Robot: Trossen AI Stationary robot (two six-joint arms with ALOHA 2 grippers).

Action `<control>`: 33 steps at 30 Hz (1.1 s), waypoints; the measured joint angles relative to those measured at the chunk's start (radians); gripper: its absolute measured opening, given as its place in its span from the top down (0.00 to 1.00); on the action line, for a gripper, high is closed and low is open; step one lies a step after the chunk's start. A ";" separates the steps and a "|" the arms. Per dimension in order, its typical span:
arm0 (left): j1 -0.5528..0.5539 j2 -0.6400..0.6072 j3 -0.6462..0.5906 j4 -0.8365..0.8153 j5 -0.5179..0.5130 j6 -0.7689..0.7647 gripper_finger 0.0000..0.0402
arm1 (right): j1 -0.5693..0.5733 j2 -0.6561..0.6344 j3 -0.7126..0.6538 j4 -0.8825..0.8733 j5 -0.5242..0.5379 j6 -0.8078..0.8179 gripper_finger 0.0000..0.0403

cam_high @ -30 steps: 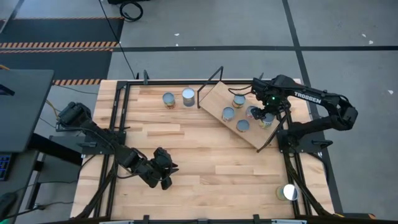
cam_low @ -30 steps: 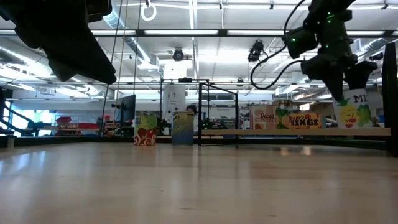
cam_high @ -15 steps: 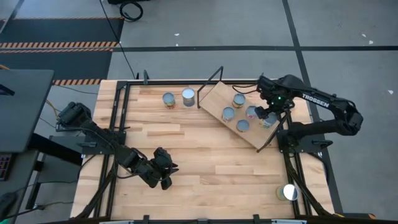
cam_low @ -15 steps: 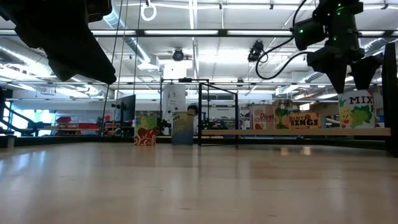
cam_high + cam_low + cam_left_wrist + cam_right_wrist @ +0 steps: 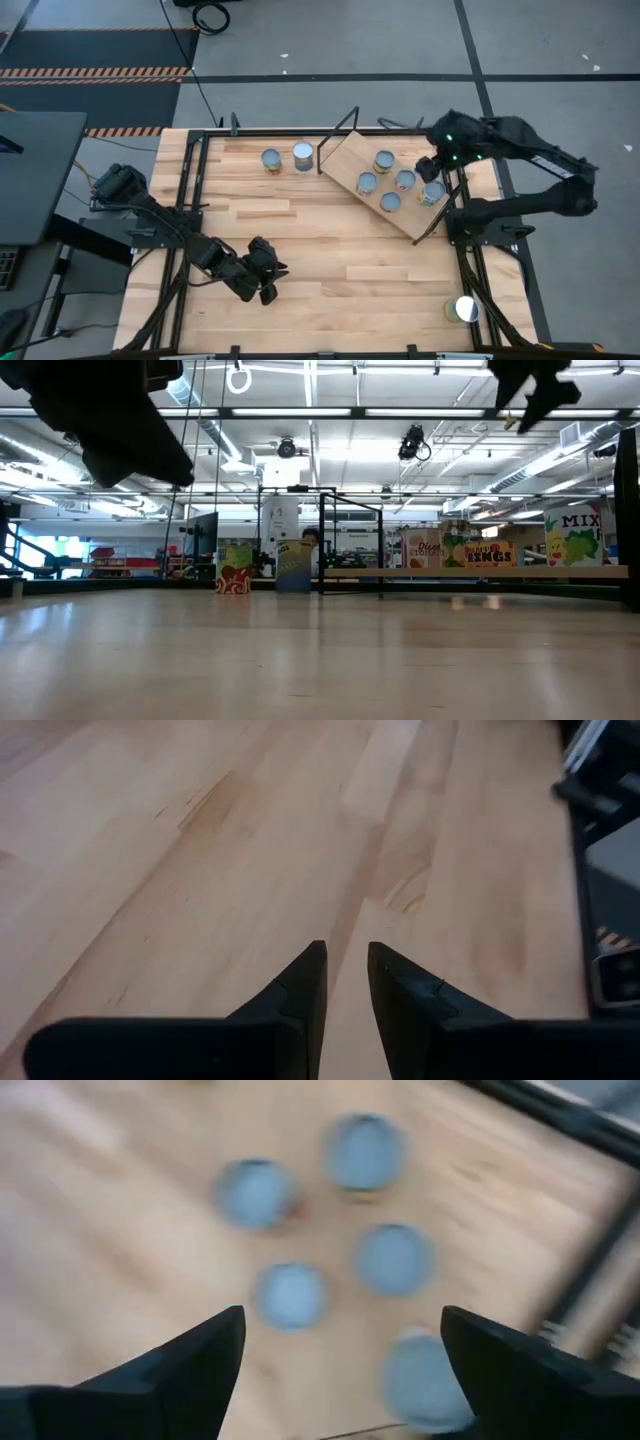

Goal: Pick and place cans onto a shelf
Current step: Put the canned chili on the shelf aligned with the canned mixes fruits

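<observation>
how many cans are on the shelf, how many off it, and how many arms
cans on the shelf: 5
cans off it, on the table: 3
arms: 2
total: 8 cans, 1 shelf, 2 arms

Left gripper point(image 5: 347, 982) fingers point(image 5: 300, 990) nearly together over the bare wooden tabletop point(image 5: 250, 850), holding nothing

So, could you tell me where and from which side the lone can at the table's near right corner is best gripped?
Grip the lone can across its round side wall, coming straight down from above. It stands upright, silvery top up, with the black frame rail close on its right and bare table on its other sides. The right gripper is open over the shelf.
</observation>
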 joint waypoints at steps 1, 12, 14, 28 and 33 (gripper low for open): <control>0.000 0.000 0.000 0.019 -0.004 0.000 0.80 | 0.072 0.001 0.016 0.005 0.004 0.034 0.16; 0.004 0.000 0.000 0.133 -0.008 0.003 0.80 | 0.922 0.197 0.018 0.159 0.130 0.423 0.20; 0.004 0.000 0.000 0.133 -0.008 0.009 0.79 | 1.042 0.241 0.018 0.201 0.150 0.482 0.21; 0.017 -0.127 0.001 0.035 -0.150 0.159 0.80 | 1.198 0.495 0.038 0.484 0.202 0.373 0.21; 0.063 -0.264 0.001 -0.066 -0.286 0.194 0.80 | 1.055 0.525 0.119 0.485 0.281 0.117 0.21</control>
